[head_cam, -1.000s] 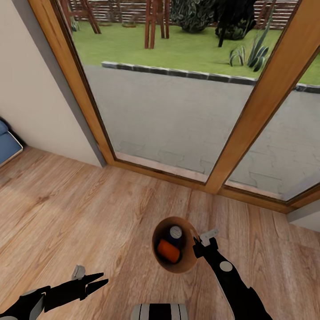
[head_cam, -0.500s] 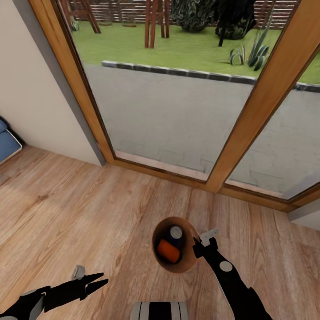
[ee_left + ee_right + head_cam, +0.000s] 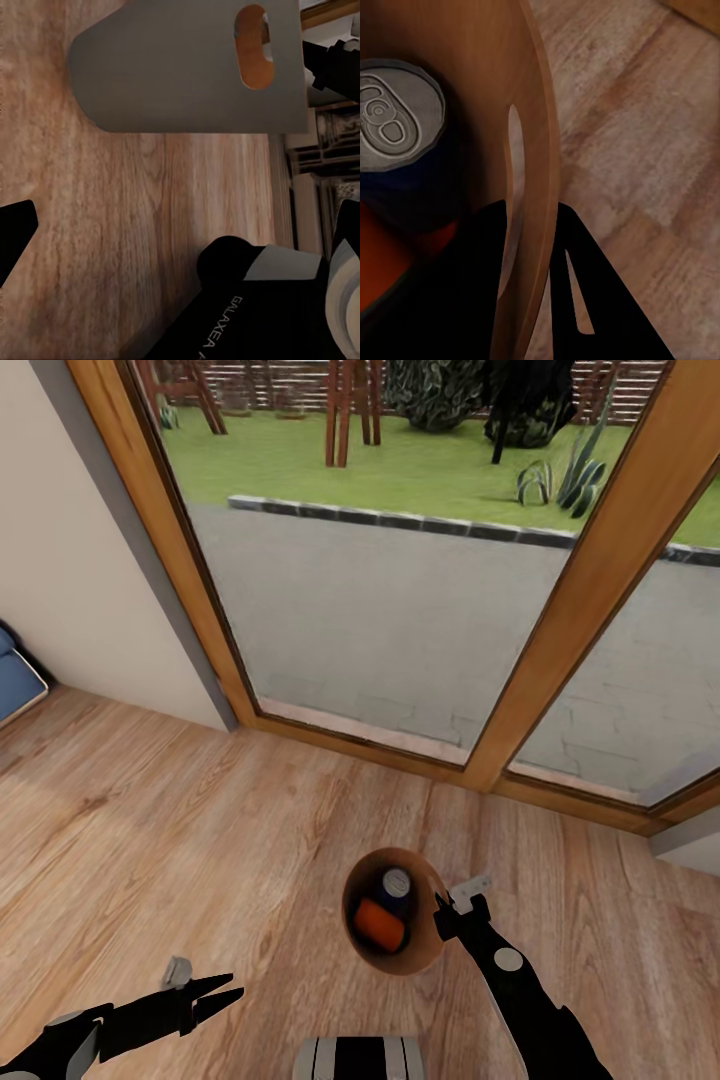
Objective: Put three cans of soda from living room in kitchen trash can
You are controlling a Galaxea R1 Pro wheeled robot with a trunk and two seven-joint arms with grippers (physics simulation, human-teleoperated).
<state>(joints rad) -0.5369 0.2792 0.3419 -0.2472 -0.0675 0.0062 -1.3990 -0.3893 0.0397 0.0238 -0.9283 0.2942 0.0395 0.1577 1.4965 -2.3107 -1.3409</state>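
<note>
The tash can point(image 3: 424, 948), round with a brown inside, hangs low over the wood plank floor of the living room. In it I see a dark blue can of soda point(image 3: 394, 885) with a silver top and an orange can of soda point(image 3: 379, 925) beside it. A second orange can is hidden. My right gripper point(image 3: 443, 918) is shut on the bin's rim, one finger inside the wall point(image 3: 495, 75) and one outside. The blue can point(image 3: 394, 124) sits close to that inner finger. My left gripper point(image 3: 232, 988) stands open and holds nothing, left of the bin's grey outside point(image 3: 172, 67).
Wood-framed glass doors point(image 3: 560, 630) stand straight ahead, with a paved yard and a lawn beyond. A pale wall point(image 3: 70, 560) runs along the left, and a blue sofa corner point(image 3: 15, 685) shows at the left edge. Plank floor point(image 3: 200, 840) lies between me and the doors.
</note>
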